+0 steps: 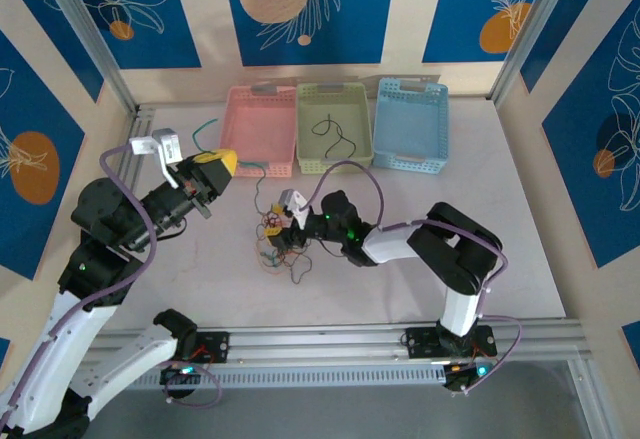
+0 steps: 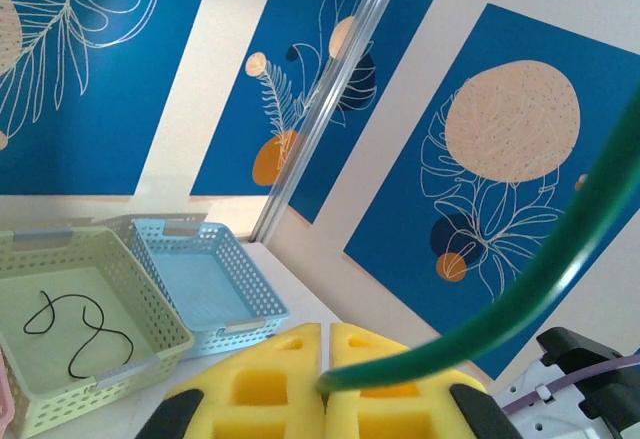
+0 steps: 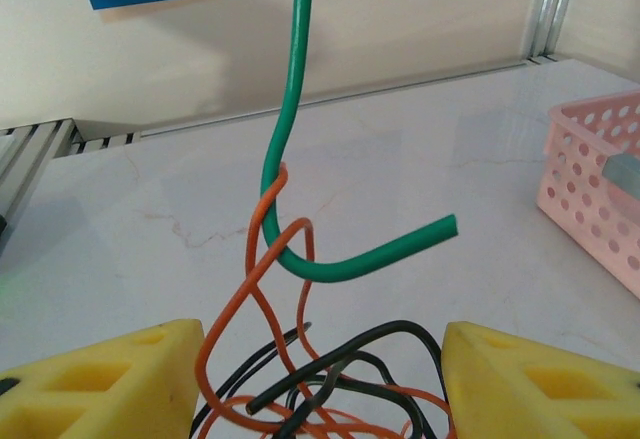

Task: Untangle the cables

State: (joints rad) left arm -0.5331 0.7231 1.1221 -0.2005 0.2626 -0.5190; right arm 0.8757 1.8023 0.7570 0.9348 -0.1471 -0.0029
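Wrist cam R: green cable (image 3: 291, 89) hooks orange cable (image 3: 253, 249); unclear from top.

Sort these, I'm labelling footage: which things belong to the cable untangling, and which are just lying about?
Job: thin green wire, pinched in the left gripper; tangle of thin orange and black wires at the open right gripper; loose black wire in the pale green plastic basket.
Lying about: pink plastic basket; light blue plastic basket.
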